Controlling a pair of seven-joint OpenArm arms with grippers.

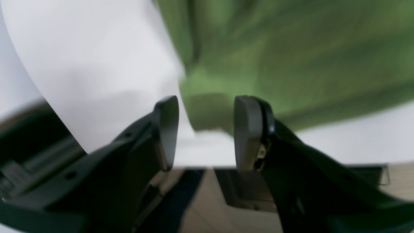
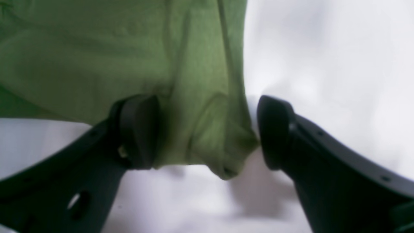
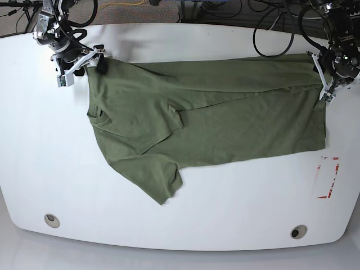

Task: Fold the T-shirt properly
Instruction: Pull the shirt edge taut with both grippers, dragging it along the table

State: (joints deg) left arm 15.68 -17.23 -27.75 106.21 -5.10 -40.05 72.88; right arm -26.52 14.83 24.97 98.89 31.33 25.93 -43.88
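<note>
The T-shirt (image 3: pixel 214 115) was spread on the surface (image 3: pixel 185 214); left pincer (image 1: pixel 205 132) and right pincer (image 2: pixel 207 132) were held apart at far corners.

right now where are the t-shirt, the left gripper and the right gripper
T-shirt (image 3: pixel 225 121), base view, on the flat middle of the cloth.
Left gripper (image 1: pixel 205 132), left wrist view, midway between its open fingertips.
Right gripper (image 2: pixel 208 132), right wrist view, midway between its fingertips, where a cloth corner lies.

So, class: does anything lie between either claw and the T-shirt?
Nothing visible does. The right claw is open with a corner of the T-shirt between its fingers. The left claw is open at the shirt's edge, with only the bare white table near it.
</note>
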